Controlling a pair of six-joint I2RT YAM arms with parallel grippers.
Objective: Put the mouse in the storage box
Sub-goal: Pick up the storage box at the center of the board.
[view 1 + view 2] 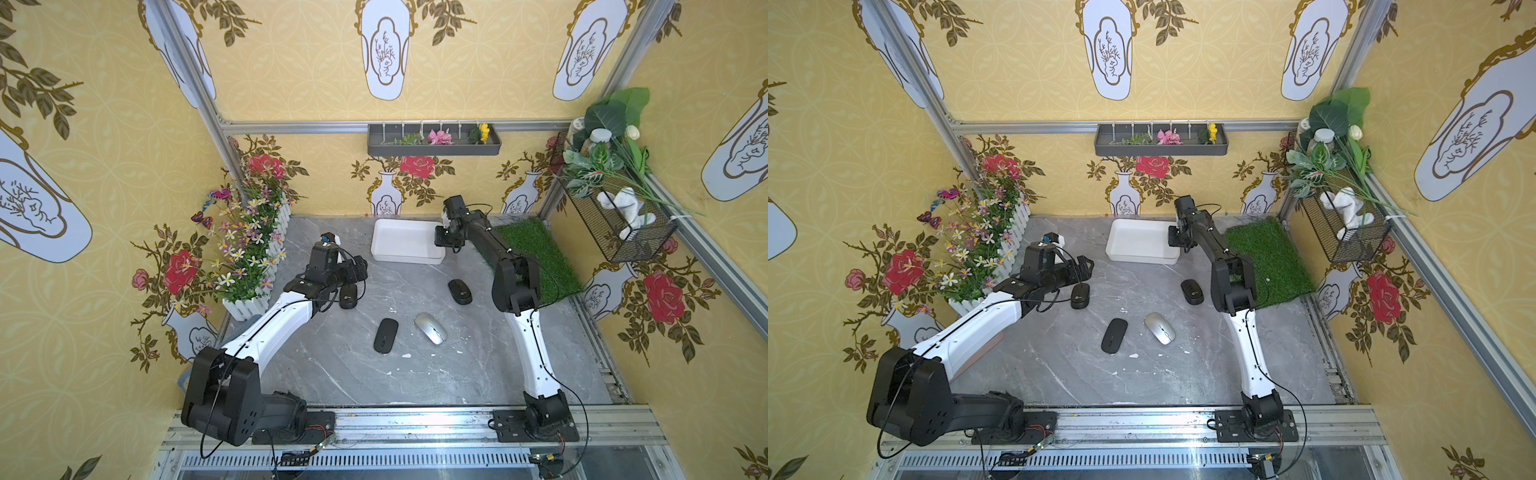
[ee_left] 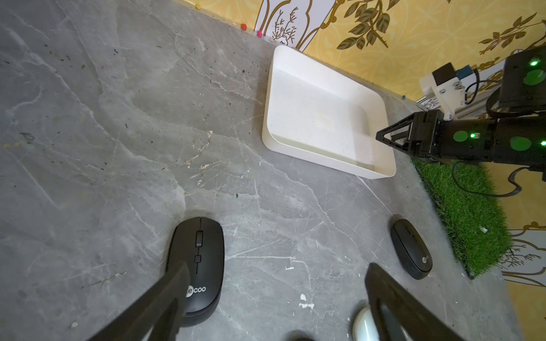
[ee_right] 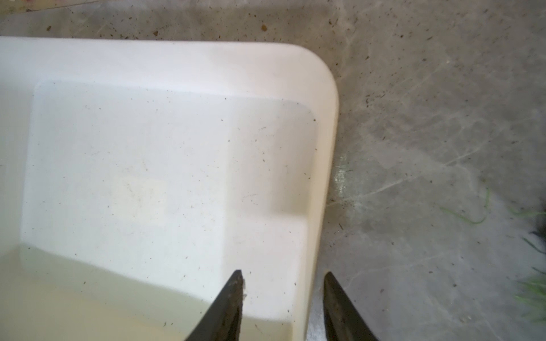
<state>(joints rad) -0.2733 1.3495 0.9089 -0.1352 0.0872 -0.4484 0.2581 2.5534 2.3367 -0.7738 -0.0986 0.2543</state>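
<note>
Left hand (image 2: 277,268): fingers spread wide, one crossing the rear of a black mouse (image 2: 196,262); whether it touches I cannot tell. This mouse lies on the tabletop (image 2: 118,133), well apart from the storage box (image 2: 322,118) at the far edge. Right hand (image 3: 283,274): fingers narrowly parted astride the box's right wall, the inner finger clear of it.
</note>
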